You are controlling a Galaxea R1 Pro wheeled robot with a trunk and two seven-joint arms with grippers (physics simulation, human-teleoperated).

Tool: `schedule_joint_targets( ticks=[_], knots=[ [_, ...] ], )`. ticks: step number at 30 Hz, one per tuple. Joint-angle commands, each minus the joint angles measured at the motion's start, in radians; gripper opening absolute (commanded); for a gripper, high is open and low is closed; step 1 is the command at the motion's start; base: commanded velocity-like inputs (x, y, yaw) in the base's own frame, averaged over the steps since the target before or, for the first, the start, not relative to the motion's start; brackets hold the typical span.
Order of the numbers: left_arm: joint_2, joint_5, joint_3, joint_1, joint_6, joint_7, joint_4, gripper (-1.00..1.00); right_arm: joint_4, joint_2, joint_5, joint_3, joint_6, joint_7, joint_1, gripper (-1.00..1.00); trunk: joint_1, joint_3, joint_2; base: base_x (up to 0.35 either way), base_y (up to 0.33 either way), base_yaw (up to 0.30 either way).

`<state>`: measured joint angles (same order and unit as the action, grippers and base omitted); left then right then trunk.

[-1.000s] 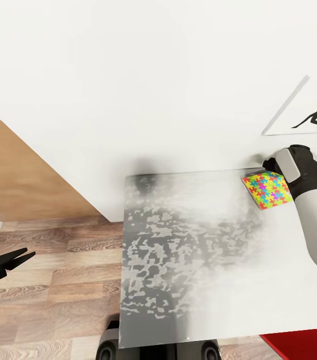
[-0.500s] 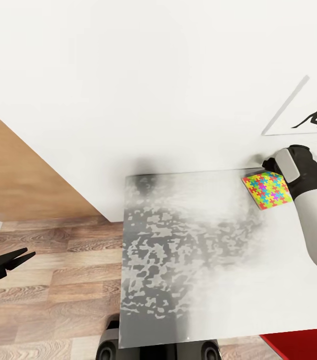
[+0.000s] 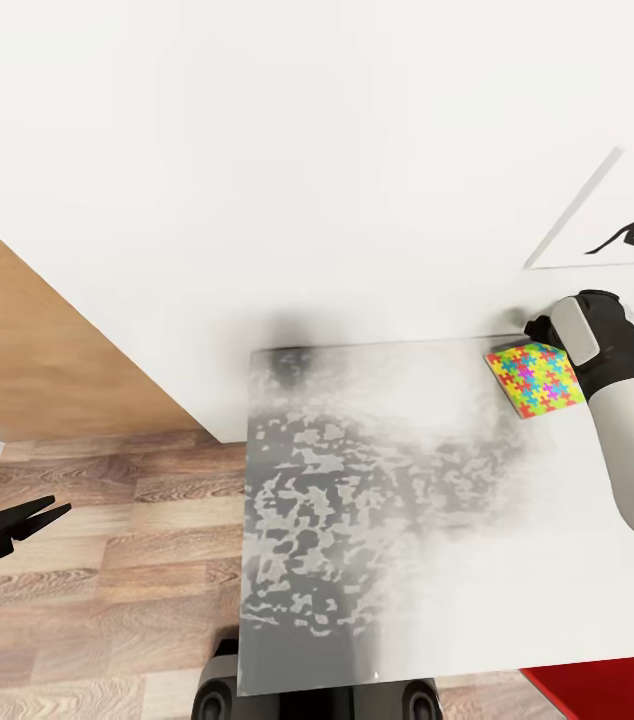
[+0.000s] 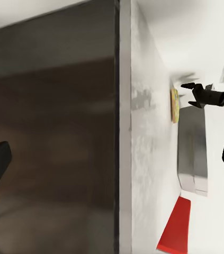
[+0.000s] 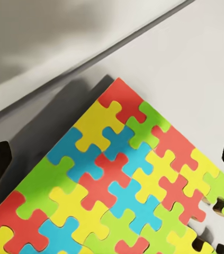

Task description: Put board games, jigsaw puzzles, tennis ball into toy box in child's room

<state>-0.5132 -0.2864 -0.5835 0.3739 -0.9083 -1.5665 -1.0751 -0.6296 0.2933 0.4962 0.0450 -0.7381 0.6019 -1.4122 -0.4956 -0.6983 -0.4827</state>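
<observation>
At the tabletop's far edge lies a jigsaw puzzle, flat, with the right hand directly over it, fingers spread wide. The left hand, also spread wide, hangs above wooden floor beside the tabletop's left edge.

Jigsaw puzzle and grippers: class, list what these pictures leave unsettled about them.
- Jigsaw puzzle: head view, its right edge is covered by the right arm; right wrist view crops it.
- Right gripper: fingertips cut by the frame edges, so contact with the puzzle is unclear.
- Red object: cut off by the head view's corner, unidentifiable.
</observation>
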Motion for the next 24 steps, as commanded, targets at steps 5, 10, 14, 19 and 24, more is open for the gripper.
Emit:
schedule_joint_targets(
  ticks=[5, 10, 14, 19, 24],
  knots=[
    [0.000, 0.001, 0.000, 0.000, -0.011, -0.004, 0.000, 1.00, -0.001, 0.001, 0.010, 0.005, -0.003, 0.009, -0.001, 1.00, 0.000, -0.005, -0.001, 0.000, 0.000, 0.000],
    [0.000, 0.001, -0.001, 0.000, -0.011, -0.004, 0.000, 1.00, -0.001, 0.001, 0.010, 0.005, -0.003, 0.009, -0.001, 1.00, 0.000, -0.008, -0.001, 0.000, 0.000, 0.000],
    [0.000, 0.001, 0.000, 0.000, -0.011, -0.004, 0.000, 1.00, -0.001, 0.001, 0.010, 0.005, -0.003, 0.009, -0.001, 1.00, 0.000, -0.011, -0.001, 0.000, 0.000, 0.000],
    [0.000, 0.001, -0.001, 0.000, -0.011, -0.004, 0.000, 1.00, -0.001, 0.001, 0.010, 0.004, -0.003, 0.009, -0.001, 1.00, 0.000, -0.015, -0.001, 0.000, 0.000, 0.000],
    [0.000, 0.001, -0.001, 0.000, -0.011, -0.004, 0.000, 1.00, -0.001, 0.001, 0.010, 0.004, -0.003, 0.009, -0.001, 1.00, 0.000, -0.019, -0.001, 0.000, 0.000, 0.000]
  ],
)
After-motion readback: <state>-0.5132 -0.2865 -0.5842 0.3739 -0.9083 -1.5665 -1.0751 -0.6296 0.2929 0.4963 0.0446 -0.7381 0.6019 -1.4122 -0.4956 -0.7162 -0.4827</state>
